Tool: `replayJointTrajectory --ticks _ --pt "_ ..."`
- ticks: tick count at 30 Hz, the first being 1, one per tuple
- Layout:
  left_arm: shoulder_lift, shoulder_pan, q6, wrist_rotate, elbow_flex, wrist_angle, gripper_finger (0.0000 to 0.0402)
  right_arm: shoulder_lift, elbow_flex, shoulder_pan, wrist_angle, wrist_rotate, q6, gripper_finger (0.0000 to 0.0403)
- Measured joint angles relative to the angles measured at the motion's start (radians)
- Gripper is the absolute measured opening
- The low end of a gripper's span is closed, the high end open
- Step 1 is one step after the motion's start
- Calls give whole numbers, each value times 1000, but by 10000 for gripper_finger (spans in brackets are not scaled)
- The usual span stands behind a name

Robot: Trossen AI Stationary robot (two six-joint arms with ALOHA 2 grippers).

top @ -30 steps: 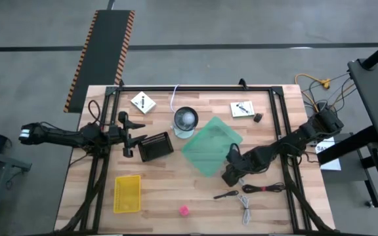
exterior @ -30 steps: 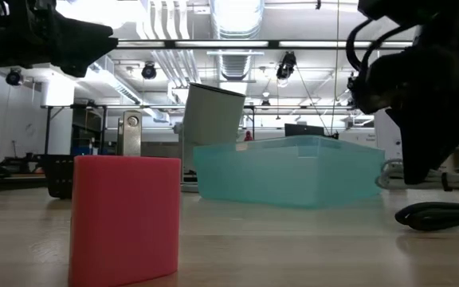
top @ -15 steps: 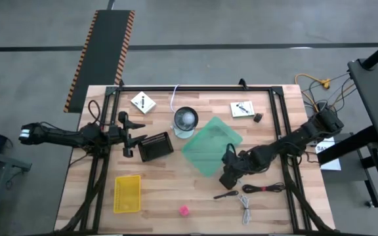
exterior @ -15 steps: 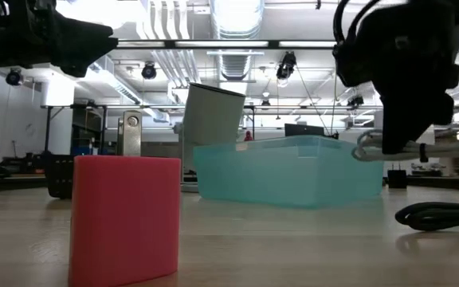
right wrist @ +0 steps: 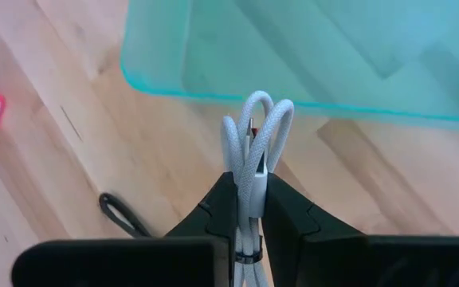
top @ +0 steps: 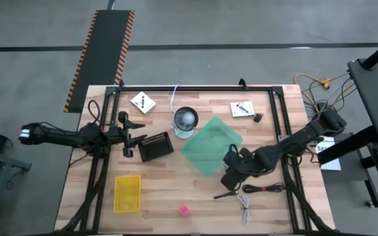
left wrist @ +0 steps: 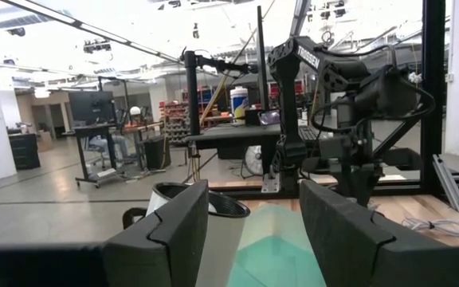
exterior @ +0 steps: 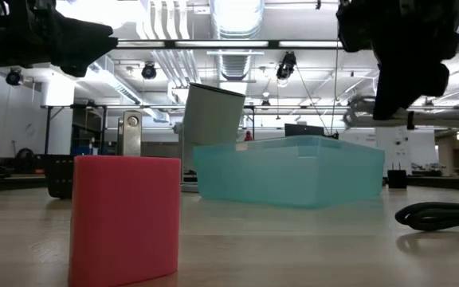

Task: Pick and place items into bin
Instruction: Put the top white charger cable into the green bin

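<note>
Bin (top: pixel 211 145) is sitting mid-table, cup (top: pixel 185 120) just beside its rear-left corner. Two packets (top: pixel 142 102) (top: pixel 242 109) are lying along the rear edge, left and right of the cup. Dark cable (top: pixel 262 189), tool (top: pixel 225 195) and white cable (top: pixel 246 210) are front-right of the bin; pink object (top: pixel 184 210) is sitting front-centre.

I am seeing my right gripper (top: pixel 230 178) hanging just beside the teal bin (top: pixel 210 145), a white coiled cable held in its jaws and a dark thin cable lying just past them; my left gripper (top: pixel 127 133) is waiting beside a black basket (top: pixel 154 147)
</note>
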Motion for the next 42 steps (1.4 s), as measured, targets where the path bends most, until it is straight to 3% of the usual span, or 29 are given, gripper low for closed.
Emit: replayJointTrajectory --ticks 21,42 --pt "0 0 0 0 0 -1 183 -77 -14 20 -21 239 -121 26" --pt "0 0 0 0 0 -2 183 -89 -19 -90 19 293 -340 25"
